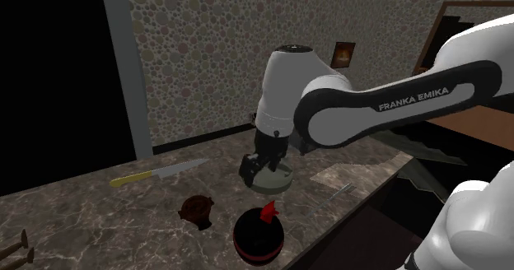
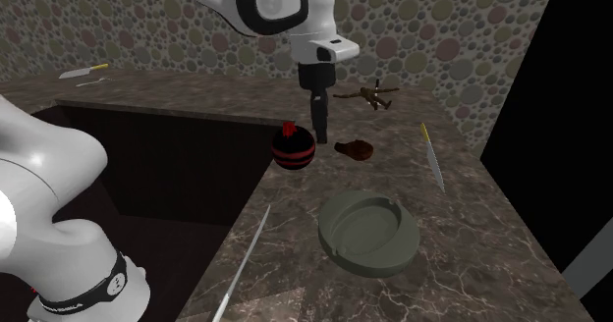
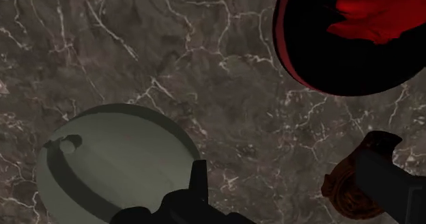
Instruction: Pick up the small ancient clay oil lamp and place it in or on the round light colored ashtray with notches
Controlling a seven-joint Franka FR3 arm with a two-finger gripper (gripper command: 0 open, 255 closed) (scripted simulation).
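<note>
Claw (image 3: 289,160) gapes near small, lumpy, reddish-brown oil lamp (image 3: 341,188).

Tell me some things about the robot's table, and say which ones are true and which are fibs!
1. The brown lamp lies on the marble counter. True.
2. The gripper holds the lamp. False: its fingers stand open with nothing between them.
3. The lamp sits in the ashtray. False: it lies on the counter, apart from the ashtray.
4. The ball is black and red. True.
5. The knife has a blue handle. False: the handle is yellow.
</note>
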